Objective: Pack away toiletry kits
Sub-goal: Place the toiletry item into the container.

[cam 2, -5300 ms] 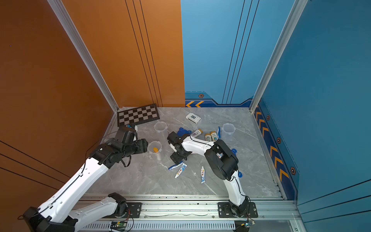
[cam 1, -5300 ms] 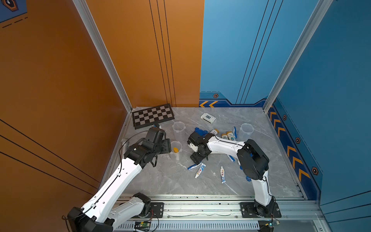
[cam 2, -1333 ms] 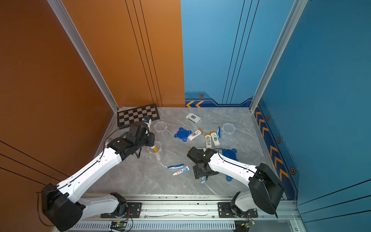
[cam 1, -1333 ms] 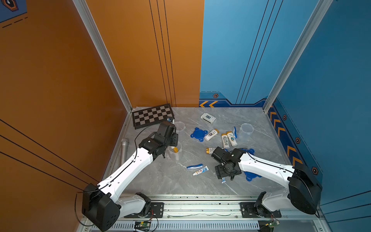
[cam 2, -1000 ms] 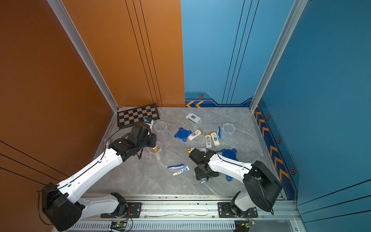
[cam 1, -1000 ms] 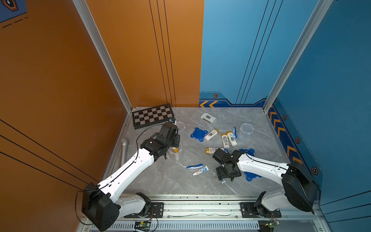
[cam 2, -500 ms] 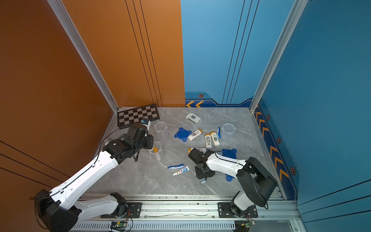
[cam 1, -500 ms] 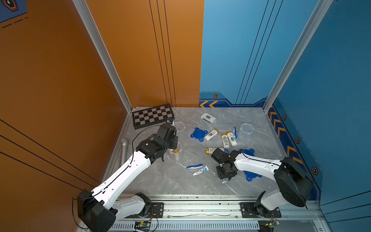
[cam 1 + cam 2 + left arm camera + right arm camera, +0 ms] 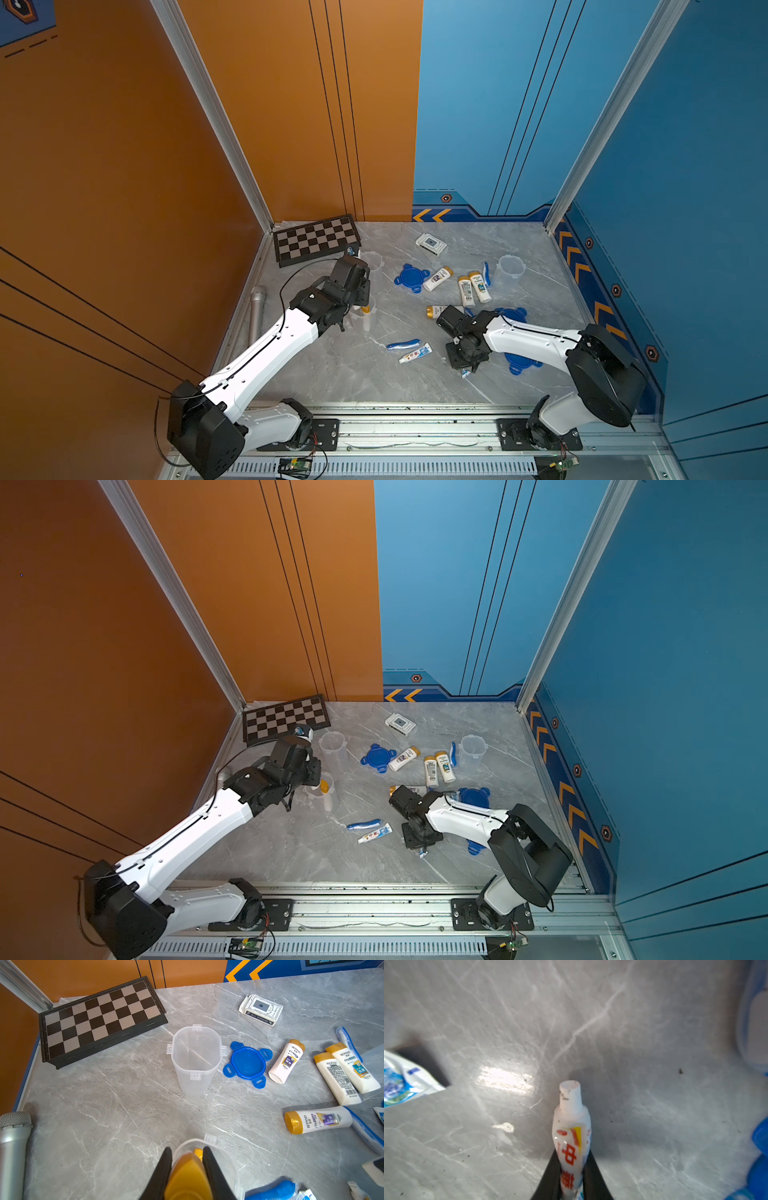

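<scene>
In both top views the grey marble table (image 9: 353,386) is shut in by orange walls at the left and back and a blue wall at the right. A metal rail (image 9: 415,419) runs along its lower edge. The widest bare stretch lies in the lower middle, below the loose toothbrush (image 9: 402,344) and loose toothpaste tube (image 9: 415,354); a narrower one runs along the right wall beside the far cup (image 9: 510,270). The upper middle is crowded with a blue lid (image 9: 411,278), three lying bottles (image 9: 466,291) and a flat box (image 9: 431,243). A chessboard (image 9: 316,239) fills the upper-left corner and a microphone (image 9: 257,307) lies along the left edge. The left gripper (image 9: 187,1151) is clamped on a gold-capped bottle (image 9: 187,1178) at the rim of the near cup (image 9: 225,1157), which the bottom of the left wrist view cuts off. A gold patch shows inside that cup, too little to name. An empty cup (image 9: 195,1059) stands apart beyond it. The right gripper (image 9: 573,1155) pinches the held toothpaste tube (image 9: 571,1126) by its body, cap end jutting out low over the marble; whether it touches cannot be told. In the top views the right arm covers that tube except for its tip (image 9: 423,854). It also partly hides a fourth bottle (image 9: 436,310) and two more lids (image 9: 521,361).
</scene>
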